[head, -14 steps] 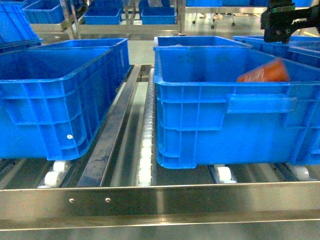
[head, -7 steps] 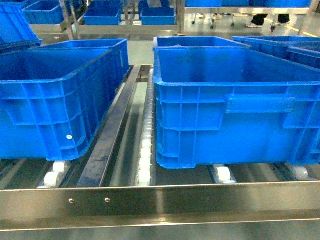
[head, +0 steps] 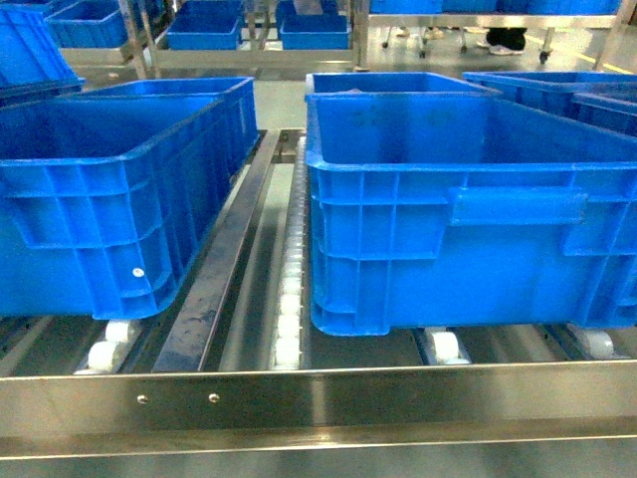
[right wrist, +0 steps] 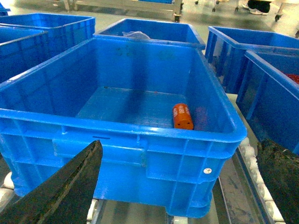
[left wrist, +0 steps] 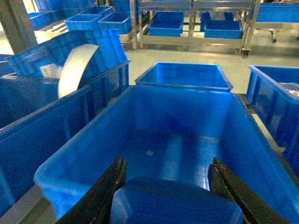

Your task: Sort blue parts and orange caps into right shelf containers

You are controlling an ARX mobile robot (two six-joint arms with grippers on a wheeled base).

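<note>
Steel racks with more blue crates stand at the back of the hall, on a pale floor. Nearer, two big crates sit on a roller shelf (head: 299, 388) with a metal front rail.

From the head camera, the left crate (head: 109, 199) and the right crate (head: 468, 229) stand side by side, apart, with a roller track between them. No arm shows in this view, and the inside floor of both crates is hidden by their walls.

The right wrist camera looks down into a crate (right wrist: 117, 135). One orange cap (right wrist: 182, 116) lies on its side on the crate floor, near the right wall and close to the near wall. White print runs along its side, but it is too small to read. The right gripper (right wrist: 182, 186) is wide open and holds nothing; its two dark fingers (right wrist: 65, 186) stand at the left and right lower corners of the view, outside the crate's near wall.

The left wrist camera shows the left gripper (left wrist: 166, 196) over another crate (left wrist: 154, 154). Between its black fingers (left wrist: 103, 191) sits a blue part (left wrist: 173, 203), which fills the gap from one finger to the other, so the gripper is closed on it. This crate's visible floor is bare. A white curved sheet (left wrist: 74, 67) leans on a tilted crate at the left.
</note>
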